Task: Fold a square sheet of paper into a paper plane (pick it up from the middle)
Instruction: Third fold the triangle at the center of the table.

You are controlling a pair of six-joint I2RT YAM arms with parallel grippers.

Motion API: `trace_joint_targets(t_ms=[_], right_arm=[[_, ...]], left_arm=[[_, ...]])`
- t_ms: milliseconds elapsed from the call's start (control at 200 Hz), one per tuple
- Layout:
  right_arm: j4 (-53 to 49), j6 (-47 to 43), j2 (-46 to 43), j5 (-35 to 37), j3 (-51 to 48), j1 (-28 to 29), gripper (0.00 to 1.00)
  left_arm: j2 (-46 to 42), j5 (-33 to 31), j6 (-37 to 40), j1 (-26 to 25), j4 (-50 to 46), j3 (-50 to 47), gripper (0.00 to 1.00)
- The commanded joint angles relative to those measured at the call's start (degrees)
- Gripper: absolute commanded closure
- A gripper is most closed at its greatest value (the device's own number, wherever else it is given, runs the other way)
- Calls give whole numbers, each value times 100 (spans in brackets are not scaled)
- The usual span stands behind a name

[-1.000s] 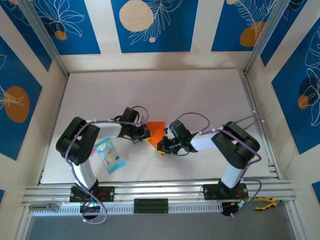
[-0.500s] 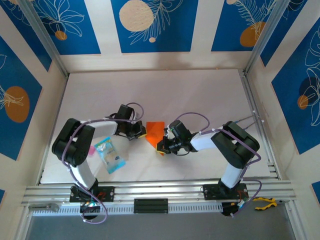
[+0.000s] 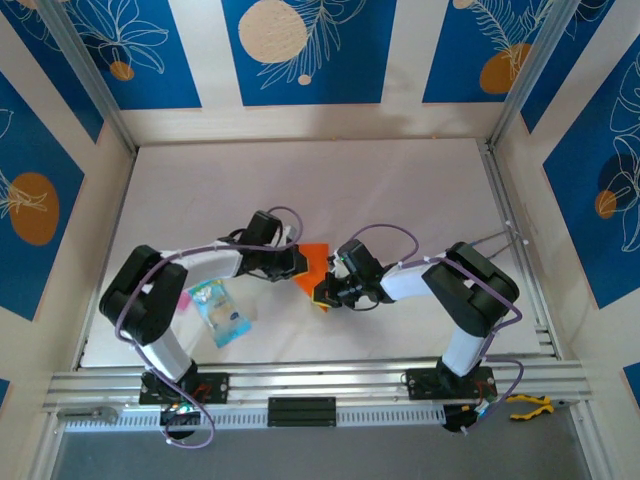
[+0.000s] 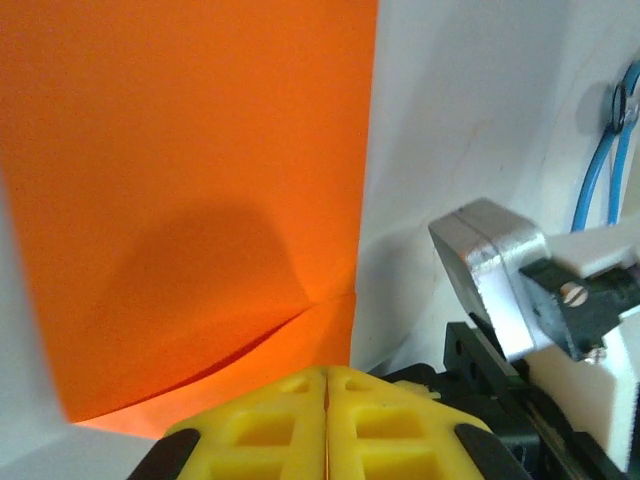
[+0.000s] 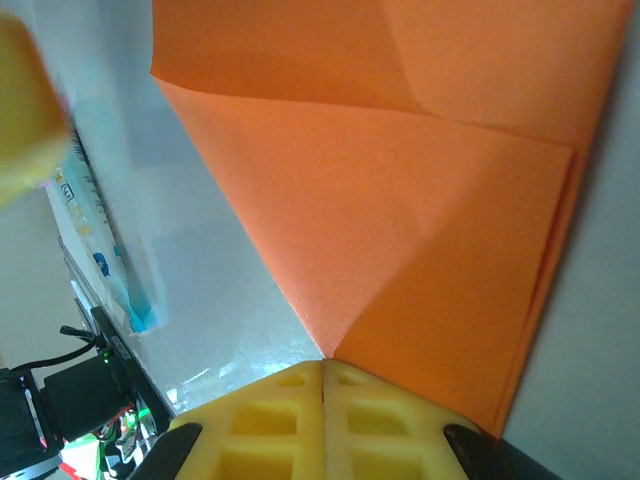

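The square sheet of paper [image 3: 314, 266], bright orange and partly folded with creases, lies on the white table between the two arms. My left gripper [image 3: 296, 263] is shut, and its yellow fingertips [image 4: 300, 385] move above the sheet's [image 4: 190, 180] left edge, over a raised fold. Whether paper runs between them is not clear. My right gripper [image 3: 325, 293] is shut on the folded sheet's [image 5: 420, 190] near pointed corner, which runs into the seam between its yellow fingertips [image 5: 350, 385].
A small blue and clear plastic packet [image 3: 219, 309] lies left of the paper, near the left arm, and its edge is in the right wrist view [image 5: 110, 270]. Metal and black parts of the right arm [image 4: 510, 290] stand close beside the left gripper. Yellow-handled pliers [image 3: 528, 405] lie off the table at front right.
The left gripper drew back left off the paper half a second ago and has now returned right over its left edge. The right gripper stayed still on the near corner.
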Motion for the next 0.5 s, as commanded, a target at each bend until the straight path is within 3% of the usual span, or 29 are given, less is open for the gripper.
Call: trace_joint_targets(t_ms=[0, 495], right_arm=[[-683, -76, 199, 82, -83, -16, 97], [-1124, -224, -263, 13, 651, -8, 94]], left_arm=[[269, 93, -44, -34, 87, 22, 91], [729, -368, 136, -34, -341, -116, 97]])
